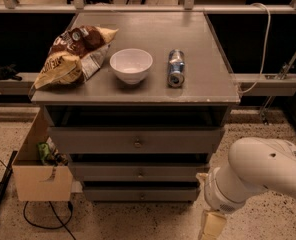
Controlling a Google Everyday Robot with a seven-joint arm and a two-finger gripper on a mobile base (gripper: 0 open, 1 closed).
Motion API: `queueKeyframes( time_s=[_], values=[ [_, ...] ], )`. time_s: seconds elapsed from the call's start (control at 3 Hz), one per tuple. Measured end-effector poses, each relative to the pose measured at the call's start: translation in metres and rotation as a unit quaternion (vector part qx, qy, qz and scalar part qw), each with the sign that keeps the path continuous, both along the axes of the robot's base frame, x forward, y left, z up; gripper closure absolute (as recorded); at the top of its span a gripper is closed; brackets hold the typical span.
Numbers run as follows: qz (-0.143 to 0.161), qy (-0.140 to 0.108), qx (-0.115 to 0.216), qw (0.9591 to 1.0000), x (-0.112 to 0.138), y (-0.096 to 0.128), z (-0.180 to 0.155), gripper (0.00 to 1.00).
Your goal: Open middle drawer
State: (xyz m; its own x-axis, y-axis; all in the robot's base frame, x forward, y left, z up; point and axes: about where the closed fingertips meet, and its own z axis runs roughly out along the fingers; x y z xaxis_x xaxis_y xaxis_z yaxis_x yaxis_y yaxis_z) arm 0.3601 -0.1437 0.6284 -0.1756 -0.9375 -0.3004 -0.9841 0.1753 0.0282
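Observation:
The grey cabinet has three drawer fronts stacked under its top. The middle drawer (108,172) is a wide shallow grey front with a small round metal knob (140,173) at its centre, and it sits flush and shut. My white arm (258,176) reaches in from the lower right. My gripper (211,227) shows only as a beige part at the bottom edge, low and to the right of the drawers, apart from the knob.
On the cabinet top (198,91) lie a chip bag (70,56), a white bowl (131,65) and a can on its side (176,68). A cardboard box (38,171) stands on the floor at the left, beside a black cable (48,219).

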Motion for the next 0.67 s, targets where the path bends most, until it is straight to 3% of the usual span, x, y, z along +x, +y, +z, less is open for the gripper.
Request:
queueKeyframes(
  time_s=[0.33,0.67],
  values=[
    [0.001,-0.010,0.009,0.9999,-0.001,0.004,-0.002,0.00],
    [0.003,-0.026,0.013,0.9996,0.014,0.006,-0.013,0.00]
  ],
)
